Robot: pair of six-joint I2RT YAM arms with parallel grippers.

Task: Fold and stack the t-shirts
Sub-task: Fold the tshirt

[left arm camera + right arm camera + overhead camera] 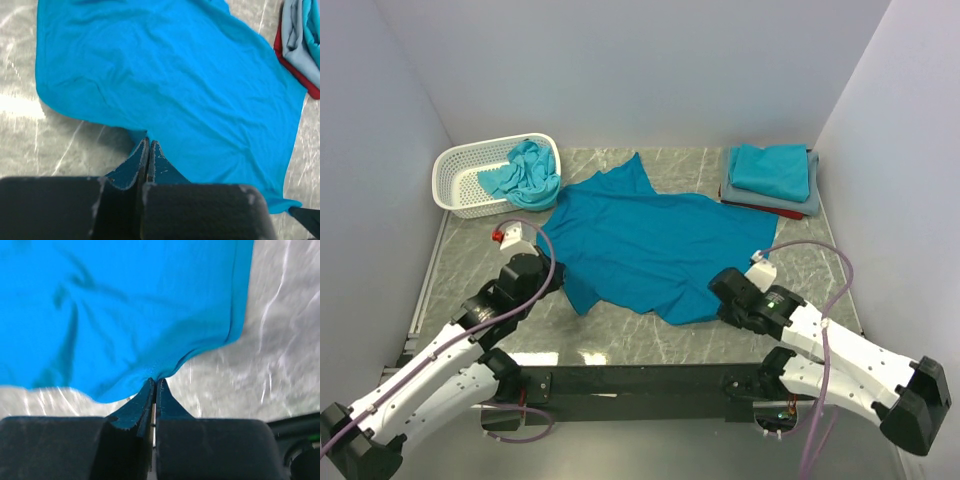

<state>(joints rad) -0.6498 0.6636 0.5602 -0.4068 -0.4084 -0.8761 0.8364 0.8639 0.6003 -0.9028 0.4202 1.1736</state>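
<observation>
A large teal-blue t-shirt (pixel 650 245) lies spread out on the marble table. My left gripper (pixel 558 274) is at its near left edge, and in the left wrist view its fingers (pixel 148 143) are shut on that edge of the shirt (pixel 165 75). My right gripper (pixel 722 287) is at the near right edge. In the right wrist view it (pixel 156 382) is shut on the hem, and the shirt (pixel 115 310) puckers at the tips. A folded stack (pixel 772 178) of turquoise on grey on red sits at the back right.
A white lattice basket (pixel 465 170) stands at the back left with a crumpled turquoise shirt (pixel 528 172) in it. The folded stack also shows at the left wrist view's right edge (pixel 299 45). Grey walls close in the table on three sides.
</observation>
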